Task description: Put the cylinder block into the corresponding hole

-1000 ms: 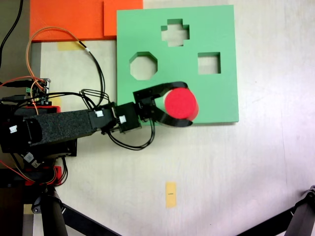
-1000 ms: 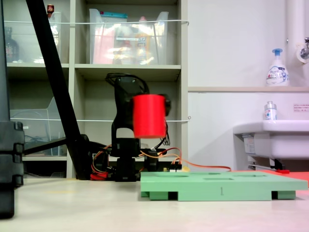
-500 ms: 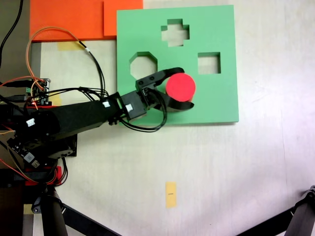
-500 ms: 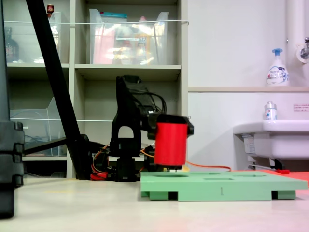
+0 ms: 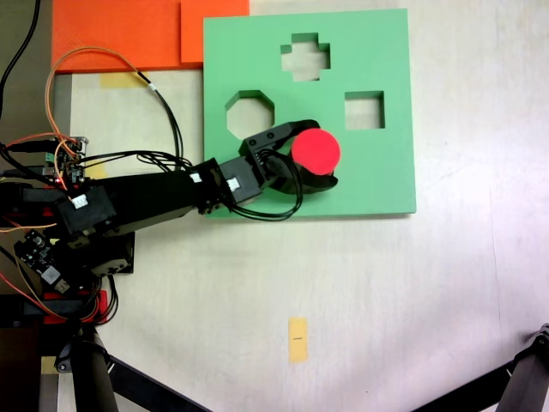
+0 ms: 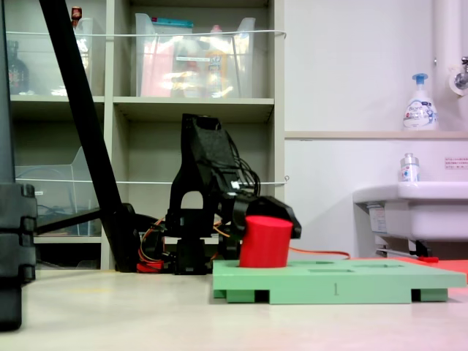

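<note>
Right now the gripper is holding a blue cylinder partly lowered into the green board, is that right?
Not quite: the cylinder block is red, not blue, as both exterior views show. The gripper does hold it, partly lowered into the green board.

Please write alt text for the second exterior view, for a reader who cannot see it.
The black gripper holds the red cylinder block, slightly tilted, its lower part sunk into the green foam board on a pale table.
</note>
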`<state>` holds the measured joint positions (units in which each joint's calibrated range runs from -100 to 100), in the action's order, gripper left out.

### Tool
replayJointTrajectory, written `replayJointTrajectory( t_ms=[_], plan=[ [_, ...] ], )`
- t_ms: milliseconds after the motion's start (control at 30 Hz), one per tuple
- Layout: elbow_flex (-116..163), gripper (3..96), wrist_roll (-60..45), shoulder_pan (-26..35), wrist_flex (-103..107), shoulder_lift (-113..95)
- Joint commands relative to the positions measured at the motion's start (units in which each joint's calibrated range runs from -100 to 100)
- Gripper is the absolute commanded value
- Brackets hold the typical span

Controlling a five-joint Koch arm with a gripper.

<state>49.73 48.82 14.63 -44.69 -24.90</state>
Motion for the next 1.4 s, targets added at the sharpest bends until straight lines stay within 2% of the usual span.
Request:
replayJointTrajectory(
  t_ms=[33, 200, 267, 467, 533, 667, 700, 767, 800, 833, 1000, 1100, 1300, 1400],
  plan=[
    [-3.67, 49.1, -0.44, 0.39, -7.36, 1.99],
    [-1.87, 55.0, -0.44, 0.49, -7.36, 3.81],
    [0.22, 61.5, -0.39, 0.54, -7.45, 2.69],
    [8.89, 95.8, -0.49, 0.29, -6.59, -11.83],
    [11.29, 95.8, -0.49, 0.1, -5.14, -18.96],
    [10.09, 95.5, -2.39, -0.68, 16.72, -43.12],
    [6.3, 91.8, -3.81, -1.22, 25.96, -49.96],
    [0.52, 71.5, -8.3, -2.54, 43.58, -62.53],
    [-1.08, 58.0, -11.48, -3.76, 50.8, -69.52],
    [-2.67, 50.1, -15.63, -4.93, 55.33, -74.82],
    [-3.27, 47.4, -36.29, -11.48, 62.74, -75.1],
    [5.5, 50.2, -48.4, -15.29, 61.4, -75.1],
    [39.0, 49.1, -53.63, -16.26, 32.32, -75.1],
    [50.27, 47.9, -53.43, -15.43, 29.33, -75.1]
  ],
)
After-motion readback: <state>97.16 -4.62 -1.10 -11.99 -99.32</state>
